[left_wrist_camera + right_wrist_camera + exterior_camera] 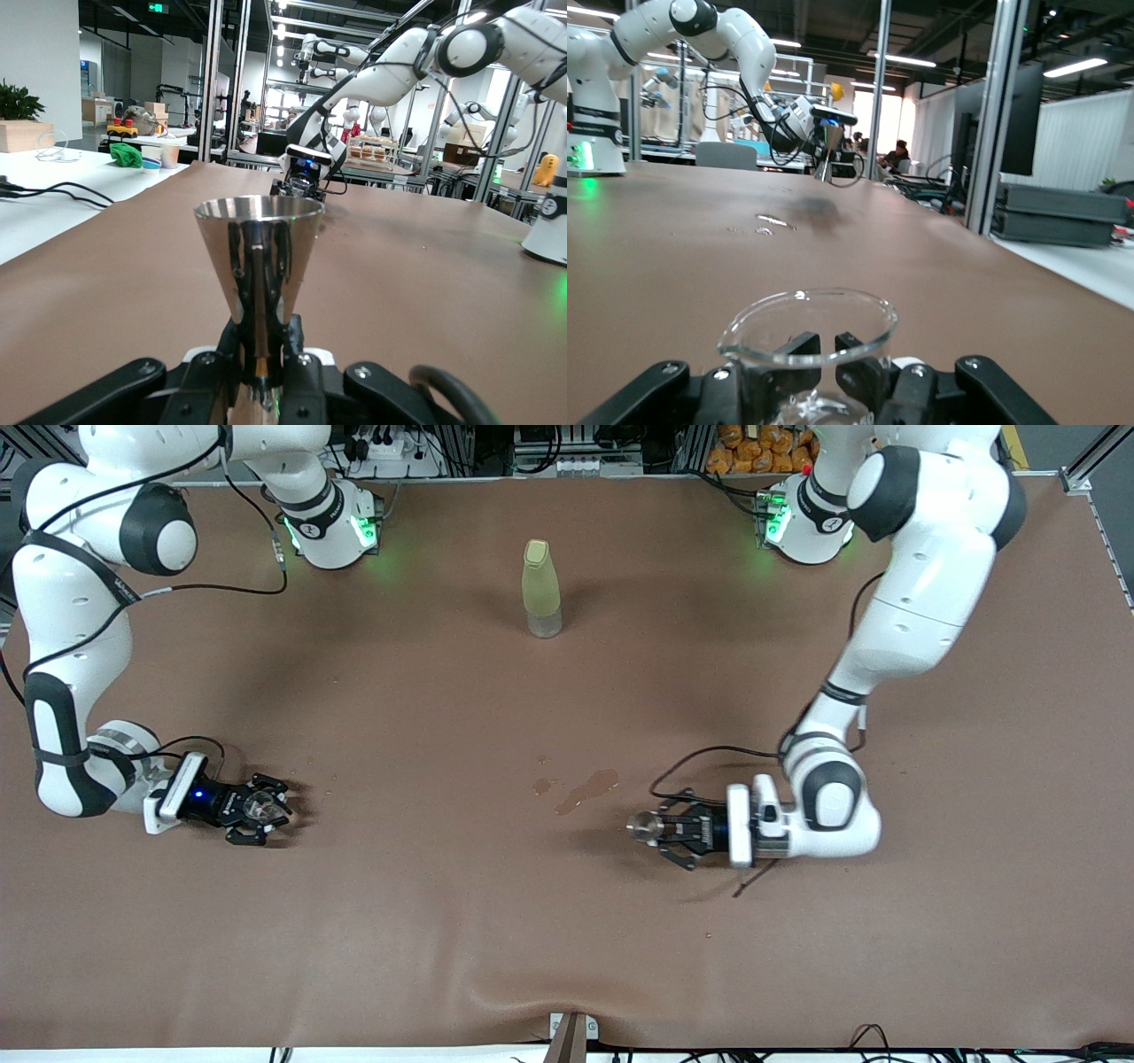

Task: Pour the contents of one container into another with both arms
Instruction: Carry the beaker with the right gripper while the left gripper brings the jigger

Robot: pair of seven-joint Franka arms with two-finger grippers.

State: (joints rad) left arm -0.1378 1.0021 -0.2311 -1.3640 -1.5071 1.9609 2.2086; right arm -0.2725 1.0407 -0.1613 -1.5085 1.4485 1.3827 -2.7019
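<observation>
My left gripper (653,828) is low over the table toward the left arm's end. It is shut on a shiny metal cone-shaped jigger (641,826), which stands upright between the fingers in the left wrist view (259,257), with that gripper (263,345) closed round its narrow waist. Toward the right arm's end, my right gripper (263,807) is also low over the table, shut on a clear glass beaker (259,806). The beaker's wide rim (808,329) shows above that gripper (835,354) in the right wrist view. I cannot tell what either container holds.
A pale yellow-green bottle (541,589) stands upright mid-table, nearer the robots' bases. A small wet spill (585,788) marks the brown table cover (443,921) between the grippers, also showing as the spill (766,221) in the right wrist view. Cables trail beside the left gripper.
</observation>
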